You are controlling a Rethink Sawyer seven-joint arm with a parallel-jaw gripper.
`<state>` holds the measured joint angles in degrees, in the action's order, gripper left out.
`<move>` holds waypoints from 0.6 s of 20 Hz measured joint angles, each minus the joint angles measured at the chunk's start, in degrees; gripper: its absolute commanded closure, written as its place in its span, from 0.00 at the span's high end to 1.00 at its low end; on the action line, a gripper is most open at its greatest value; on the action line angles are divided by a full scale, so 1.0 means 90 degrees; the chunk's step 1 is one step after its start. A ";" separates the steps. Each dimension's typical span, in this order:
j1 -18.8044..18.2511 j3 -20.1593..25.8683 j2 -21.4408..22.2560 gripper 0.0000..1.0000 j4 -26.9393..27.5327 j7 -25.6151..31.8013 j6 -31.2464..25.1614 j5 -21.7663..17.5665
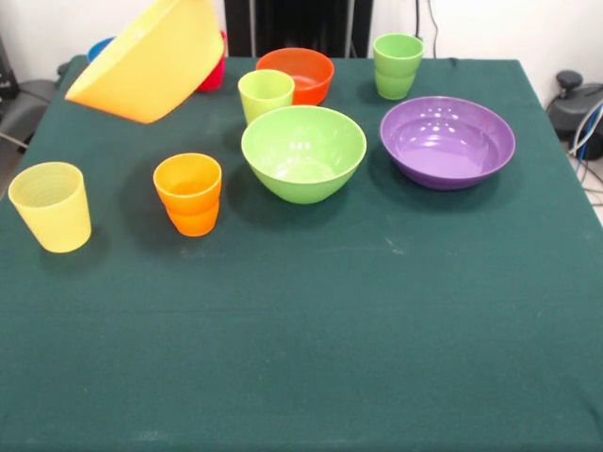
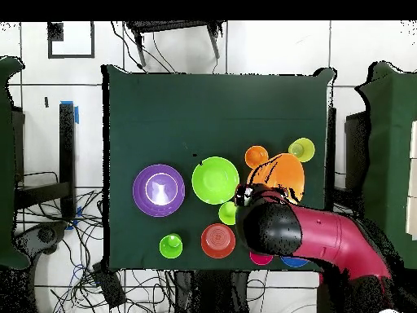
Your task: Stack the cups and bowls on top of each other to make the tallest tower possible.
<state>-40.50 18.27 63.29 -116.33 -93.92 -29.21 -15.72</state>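
The very large yellow-orange bowl point(image 1: 146, 56) hangs tilted above the table's far left corner, and my gripper point(image 2: 245, 196) holds it by the rim; the gripper is out of frame above the front view. The bowl point(image 2: 285, 173) half covers the red-pink cup point(image 1: 217, 73) and the small blue bowl point(image 1: 99, 47). The pale yellow cup point(image 1: 52, 205) and orange cup point(image 1: 188, 193) stand at the left. The lime-yellow cup point(image 1: 266, 94), small orange bowl point(image 1: 297, 73) and green cup point(image 1: 397, 64) stand at the back. The lime green bowl point(image 1: 303, 151) and purple bowl point(image 1: 448, 141) sit mid-table.
The dark green cloth point(image 1: 311, 339) covers the table. My red and black arm point(image 2: 326, 240) reaches in over the table's edge in the overhead view. Cables and stands lie on the floor around the table.
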 measured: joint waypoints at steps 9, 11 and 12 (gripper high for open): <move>0.0106 0.0343 0.0433 0.00 -0.0003 0.0000 -0.0837 0.0814; 0.0121 0.0439 0.0468 0.00 -0.0002 0.0000 -0.0867 0.0977; 0.0147 0.0529 0.0475 0.00 -0.0001 0.0000 -0.0859 0.1133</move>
<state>-39.18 23.03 67.56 -116.33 -93.92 -36.94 -5.52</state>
